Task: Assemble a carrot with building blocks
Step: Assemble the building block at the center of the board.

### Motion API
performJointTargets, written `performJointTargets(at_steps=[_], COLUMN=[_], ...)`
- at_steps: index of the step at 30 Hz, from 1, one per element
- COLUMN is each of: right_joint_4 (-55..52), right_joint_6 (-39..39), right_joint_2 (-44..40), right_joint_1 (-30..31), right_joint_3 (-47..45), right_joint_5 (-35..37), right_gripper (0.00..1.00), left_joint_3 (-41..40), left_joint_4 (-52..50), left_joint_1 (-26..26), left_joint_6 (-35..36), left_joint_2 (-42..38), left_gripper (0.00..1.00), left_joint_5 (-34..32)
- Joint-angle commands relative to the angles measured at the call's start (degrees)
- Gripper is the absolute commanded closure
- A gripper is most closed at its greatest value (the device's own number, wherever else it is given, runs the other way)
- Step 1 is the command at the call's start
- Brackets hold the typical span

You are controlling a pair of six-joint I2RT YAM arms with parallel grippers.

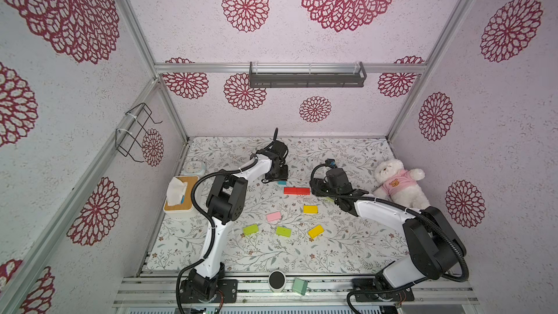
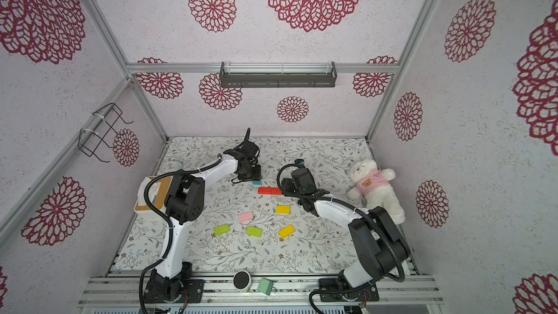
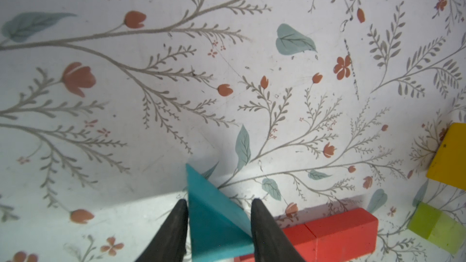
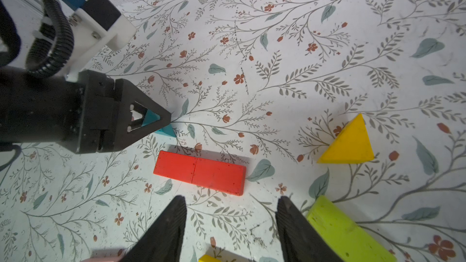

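A teal triangle block [image 3: 214, 218] lies on the floral table just behind two red blocks [image 1: 296, 190] joined end to end. My left gripper [image 3: 219, 201] reaches down over it, one finger on each side, closing on it. My right gripper [image 4: 230, 199] hovers open and empty to the right of the red row [image 4: 201, 172]. A lime block [image 4: 348, 233] lies beside one of its fingers, and a yellow triangle [image 4: 349, 142] sits further off. In both top views a yellow block [image 1: 310, 209], a pink one [image 1: 274, 216], two lime ones [image 1: 250, 229] and another yellow one [image 1: 315, 231] lie loose nearer the front.
A teddy bear [image 1: 398, 185] lies at the right edge. A tissue box [image 1: 179, 194] and a small clock [image 1: 194, 167] stand at the left edge. On the front rail sit a round black-and-white device [image 1: 277, 280] and a pale mint block [image 1: 299, 286].
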Motion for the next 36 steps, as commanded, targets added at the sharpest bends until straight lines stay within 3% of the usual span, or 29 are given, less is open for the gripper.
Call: performJointTargets(at_steps=[1, 36], right_joint_4=[1.0, 1.4], right_joint_6=[0.6, 0.8], right_joint_2=[-1.6, -1.2], right_joint_1=[-0.4, -0.4], right_joint_3=[-0.4, -0.5], right_joint_5=[1.2, 1.0], right_gripper=[0.39, 0.39], left_joint_3=[-0.9, -3.9], left_joint_4=[-0.3, 1.2], left_joint_1=[-0.3, -0.7], left_joint_6=[-0.2, -3.4], left_joint_2=[0.2, -3.1], left_gripper=[0.57, 0.52], left_joint_5=[0.4, 5.1])
